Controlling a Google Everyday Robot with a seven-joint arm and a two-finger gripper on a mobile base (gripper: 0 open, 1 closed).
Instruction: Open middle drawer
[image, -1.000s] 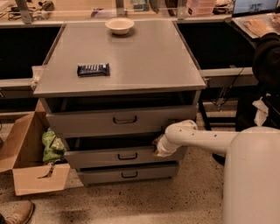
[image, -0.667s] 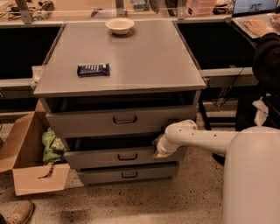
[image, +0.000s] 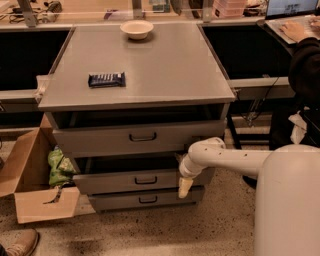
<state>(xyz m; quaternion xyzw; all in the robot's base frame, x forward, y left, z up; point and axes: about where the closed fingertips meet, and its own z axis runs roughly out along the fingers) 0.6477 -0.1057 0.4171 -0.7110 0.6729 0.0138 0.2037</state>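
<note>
Claw at middle drawer right end, grip open; grey front partly out, dark loop handle centred.

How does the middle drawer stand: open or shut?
Partly open: the middle drawer juts past the bottom drawer, with a dark gap above it. The gripper is at its right end.

gripper hangs at the right end of the middle drawer front, covering that corner. Contact can't be told. Drawer's inside is too dark to read. cardboard box is cut off at left edge — shoe at the bottom.
</note>
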